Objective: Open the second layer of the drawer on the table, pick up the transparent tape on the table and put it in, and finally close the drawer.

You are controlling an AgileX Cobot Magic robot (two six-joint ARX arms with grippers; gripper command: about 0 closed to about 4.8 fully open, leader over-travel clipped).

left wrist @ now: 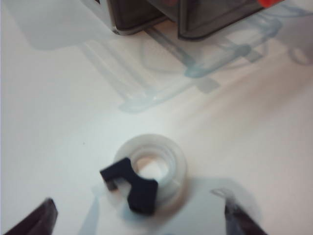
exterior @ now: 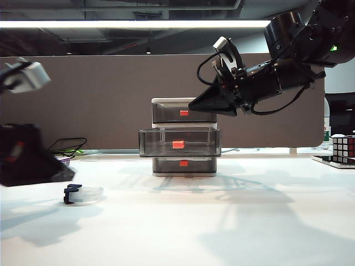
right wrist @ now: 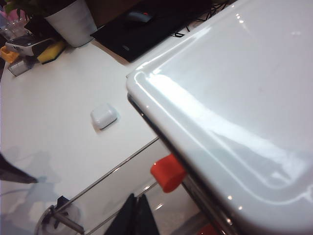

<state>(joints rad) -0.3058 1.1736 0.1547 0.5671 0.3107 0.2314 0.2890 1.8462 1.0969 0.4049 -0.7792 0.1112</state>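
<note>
Starting at the left: the left gripper (left wrist: 139, 220) hangs low over the plain white table (exterior: 183, 221), jaws spread wide, and nothing in them. The wrist view shows its two dark fingertips (left wrist: 34, 221) standing either side of the small flat roll of clear tape with the blue-black clip cutter (left wrist: 149, 171), which lies flat just ahead of them and between their lines. So the roll still needs a move forward as well as down. The cutter sticks out on the side nearer the gripper, so I'd guess the fingers want to close across the round body, not the clip. Loads of bare table all round it, nothing to bump.

Middle: the little white-framed three-tier cabinet with smoky grey drawers and red-orange handles (exterior: 184, 138). Its middle drawer (exterior: 179, 143) is already pulled out, sticking forward past the other two, top open for a drop-in.

Right: the right gripper (exterior: 194, 105) hovers up beside the cabinet's top tier, fingers pinched together, holding nothing. It's well away from the tape, so the left arm is clearly the nearer one. Path from tape to drawer looks clear.
</note>
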